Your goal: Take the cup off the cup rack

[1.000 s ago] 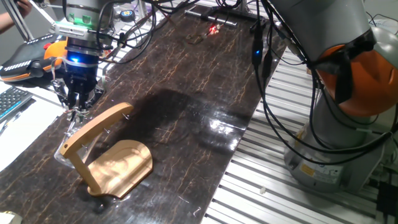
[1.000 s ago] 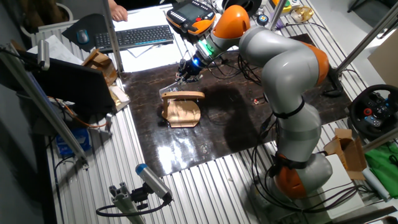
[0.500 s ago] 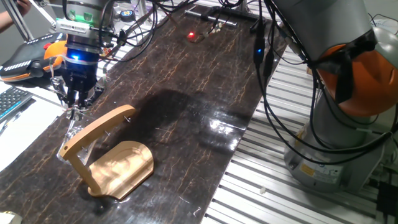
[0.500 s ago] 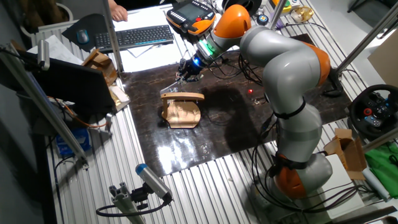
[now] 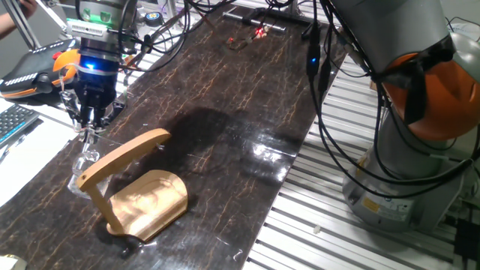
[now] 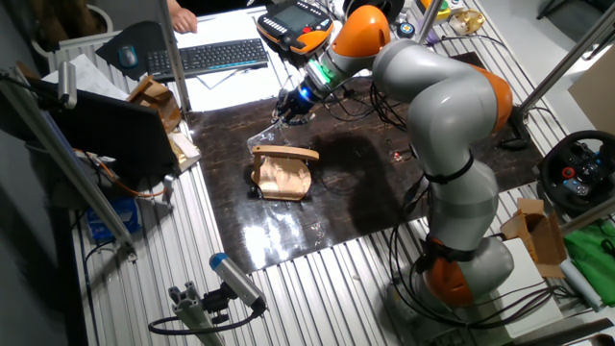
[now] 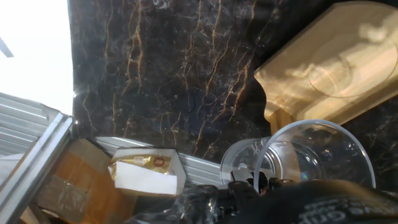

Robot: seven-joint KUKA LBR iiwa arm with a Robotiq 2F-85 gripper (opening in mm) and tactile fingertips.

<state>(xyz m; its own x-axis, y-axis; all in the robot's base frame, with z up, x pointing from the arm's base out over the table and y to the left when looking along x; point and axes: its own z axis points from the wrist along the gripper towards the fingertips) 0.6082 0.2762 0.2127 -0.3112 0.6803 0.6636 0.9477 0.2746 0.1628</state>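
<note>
The cup [image 5: 85, 157] is a clear glass mug hanging just under my gripper [image 5: 86, 129], by the left end of the cup rack's slanted arm [image 5: 120, 155]. The gripper is shut on the cup's rim. In the hand view the cup's round rim [image 7: 311, 158] sits right under my fingertips [image 7: 261, 185], beside the arm's end [image 7: 292, 87]. The bamboo cup rack [image 5: 146, 201] stands on the dark marble-patterned table. The other fixed view shows the rack [image 6: 281, 175], the gripper [image 6: 286, 115] above its far side and the cup [image 6: 261, 142] faintly.
The table's left edge is close to the gripper, with a keyboard [image 5: 11, 120] and an orange-black pendant [image 5: 37, 67] beyond it. A cardboard box [image 6: 159, 101] stands by the table corner. Cables [image 5: 315, 67] and a small red-lit object [image 5: 259, 31] lie at the far end.
The gripper has risen with the cup along the arm's left end. The rack has shifted slightly to the right.
</note>
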